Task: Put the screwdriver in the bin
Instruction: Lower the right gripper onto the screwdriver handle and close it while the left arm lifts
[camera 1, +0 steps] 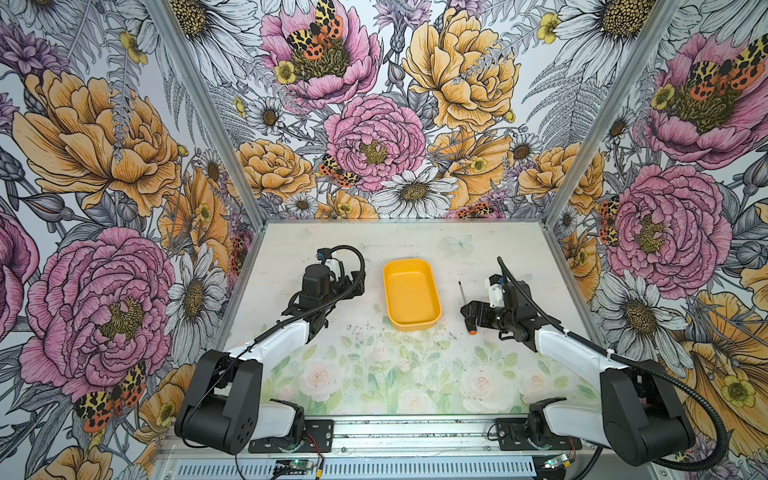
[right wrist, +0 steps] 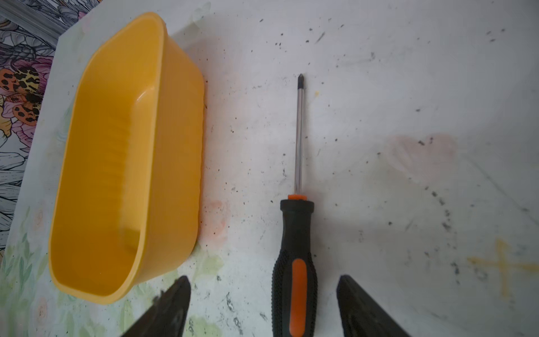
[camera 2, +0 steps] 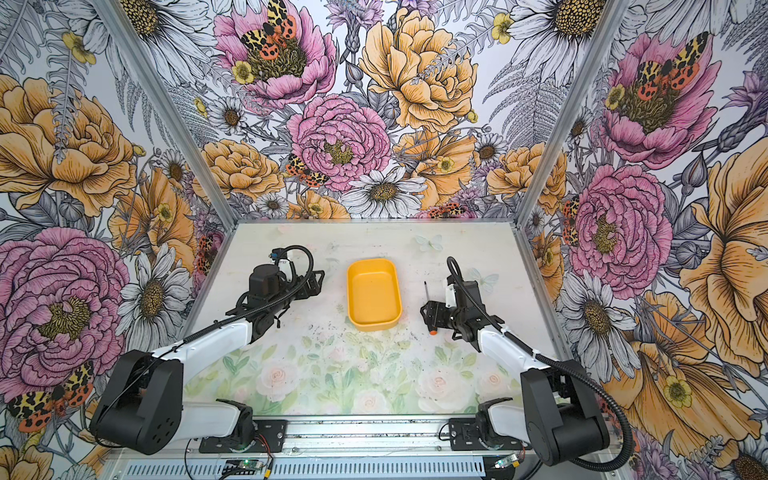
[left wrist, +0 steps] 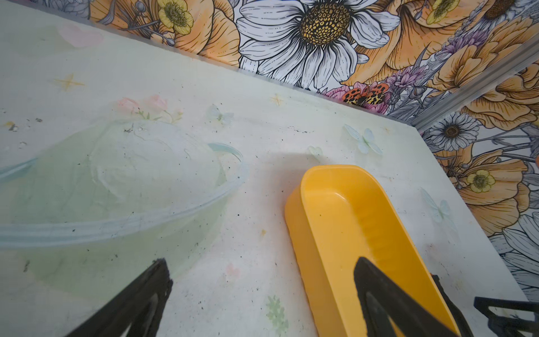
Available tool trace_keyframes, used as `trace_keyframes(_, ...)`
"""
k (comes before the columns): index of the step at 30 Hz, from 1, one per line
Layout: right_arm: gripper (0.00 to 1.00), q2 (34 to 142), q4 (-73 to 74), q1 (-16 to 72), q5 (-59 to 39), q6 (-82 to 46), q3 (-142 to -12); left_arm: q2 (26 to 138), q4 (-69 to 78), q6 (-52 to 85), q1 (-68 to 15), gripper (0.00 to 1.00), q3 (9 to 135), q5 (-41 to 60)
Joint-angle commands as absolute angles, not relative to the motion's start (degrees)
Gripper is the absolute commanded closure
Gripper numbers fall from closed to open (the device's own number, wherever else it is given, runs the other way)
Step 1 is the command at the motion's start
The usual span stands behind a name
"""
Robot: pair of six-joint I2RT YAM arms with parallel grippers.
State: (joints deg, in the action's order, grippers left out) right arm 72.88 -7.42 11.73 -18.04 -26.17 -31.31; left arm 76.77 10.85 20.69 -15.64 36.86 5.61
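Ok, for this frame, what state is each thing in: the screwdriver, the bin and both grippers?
screwdriver: lying flat on the table beside the bin, not in it, not gripped.
bin: upright on the table, empty.
right gripper: open, jaws either side of the screwdriver's handle, not touching it.
left gripper: open, holding nothing.
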Motion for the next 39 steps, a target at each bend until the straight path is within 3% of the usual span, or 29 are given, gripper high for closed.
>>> trace_keyframes(1, 0.20, 74.0, -7.8, 12.4, -16.3, -27.3, -31.5, 76.9, 9.8, 20.9, -15.3, 0.01, 35.6, 5.3)
trace_keyframes(15, 0.28, 79.5, -9.0, 14.2, -11.7, -27.2, -33.8, 76.6, 8.6, 20.6, -14.0, 0.01, 34.2, 5.7)
trace_keyframes(39, 0.50, 87.9, -14.3, 20.2, -2.8, -27.1, -39.6, 72.2, 6.9, 21.2, -12.7, 0.01, 31.8, 5.8)
